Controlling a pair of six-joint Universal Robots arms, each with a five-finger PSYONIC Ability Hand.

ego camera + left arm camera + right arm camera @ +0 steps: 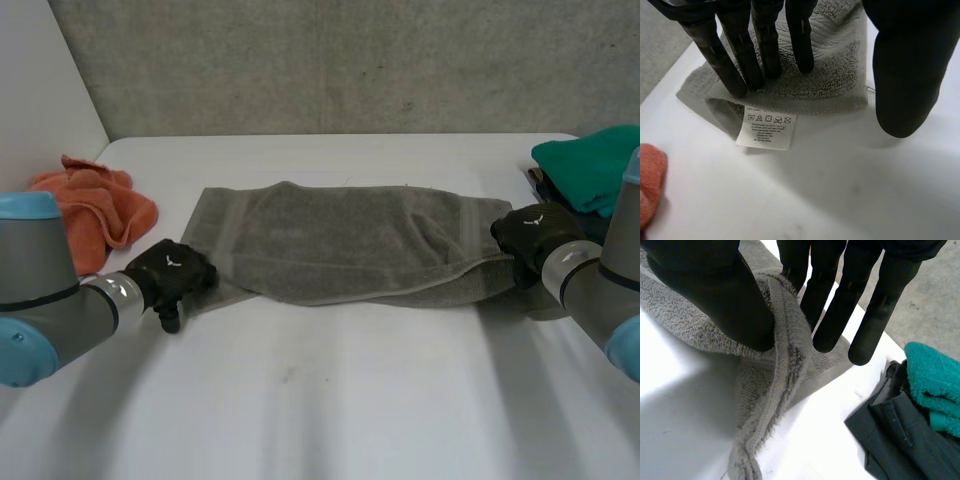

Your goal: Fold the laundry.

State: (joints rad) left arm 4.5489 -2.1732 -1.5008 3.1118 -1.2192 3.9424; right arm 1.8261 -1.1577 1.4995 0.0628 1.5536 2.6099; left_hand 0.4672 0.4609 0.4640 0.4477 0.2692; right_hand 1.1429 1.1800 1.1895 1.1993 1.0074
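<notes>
Care label [766,131] under towel [835,80] corner

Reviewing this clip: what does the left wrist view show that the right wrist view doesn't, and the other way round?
Left wrist view: the left hand, fingers straight, resting on a corner of the grey terry towel, a white printed care label sticking out from under that corner, and a bit of orange cloth.

Right wrist view: the right hand pinching a raised fold of the towel's edge between thumb and fingers, near a teal fluffy towel lying over a dark grey garment.

Shared: the grey towel and the white table.
</notes>
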